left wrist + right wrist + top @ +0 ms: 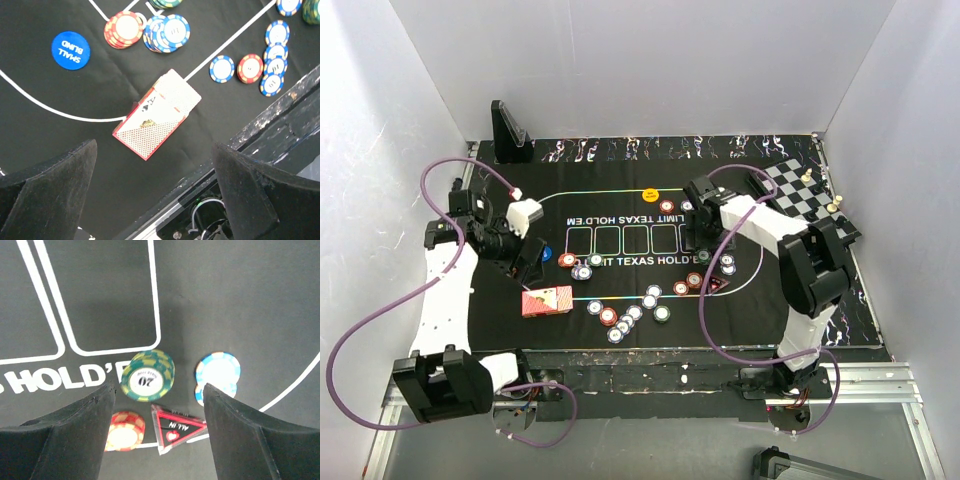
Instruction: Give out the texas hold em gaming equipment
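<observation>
Bright, even light; soft shadows

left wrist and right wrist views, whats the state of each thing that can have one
left gripper: open, empty
right gripper: open, empty
card deck: lying flat, slightly spread, an ace face up
green chip stack: stacked, slightly skewed
all in marker: lying flat, lettering up
small blind button: lying flat, lettering up

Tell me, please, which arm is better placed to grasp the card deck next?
The left arm: its open jaws hang over the card deck, while the right arm reaches over a green chip stack.
</observation>
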`<state>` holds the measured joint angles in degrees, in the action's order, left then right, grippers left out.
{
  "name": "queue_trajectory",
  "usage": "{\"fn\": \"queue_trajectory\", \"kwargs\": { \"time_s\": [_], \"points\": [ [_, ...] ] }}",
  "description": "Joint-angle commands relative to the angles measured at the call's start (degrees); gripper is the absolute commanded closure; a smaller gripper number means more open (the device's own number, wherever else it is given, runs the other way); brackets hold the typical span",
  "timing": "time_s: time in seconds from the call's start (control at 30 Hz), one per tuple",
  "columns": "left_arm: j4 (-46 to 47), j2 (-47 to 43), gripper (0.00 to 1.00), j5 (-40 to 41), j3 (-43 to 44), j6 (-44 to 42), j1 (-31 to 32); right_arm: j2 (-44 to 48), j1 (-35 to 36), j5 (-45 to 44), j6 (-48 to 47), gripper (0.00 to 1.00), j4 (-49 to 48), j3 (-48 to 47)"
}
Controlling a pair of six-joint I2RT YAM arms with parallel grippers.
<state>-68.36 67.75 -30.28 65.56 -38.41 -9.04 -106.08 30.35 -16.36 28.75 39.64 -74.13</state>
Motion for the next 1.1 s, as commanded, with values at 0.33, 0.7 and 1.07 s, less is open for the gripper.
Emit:
{"fn": "queue_trajectory", "kwargs": {
  "time_s": [0.33,0.7,1.07],
  "points": [
    [-0.90,-5.00,0.00,-9.45,-13.61,-36.44,0.25,21.52,3.57,5.28,0.16,0.22,1.67,-3.05],
    [-0.11,0.89,0.00,-11.03,-19.24,-57.81,0.25,27.59,4.90,10.38,0.16,0.22,0.00,-0.14],
    [6.82,7.22,0.00,-8.48,-21.09,-59.42,0.60,30.32,4.90,13.81,-0.28,0.22,-1.67,0.92]
  ]
}}
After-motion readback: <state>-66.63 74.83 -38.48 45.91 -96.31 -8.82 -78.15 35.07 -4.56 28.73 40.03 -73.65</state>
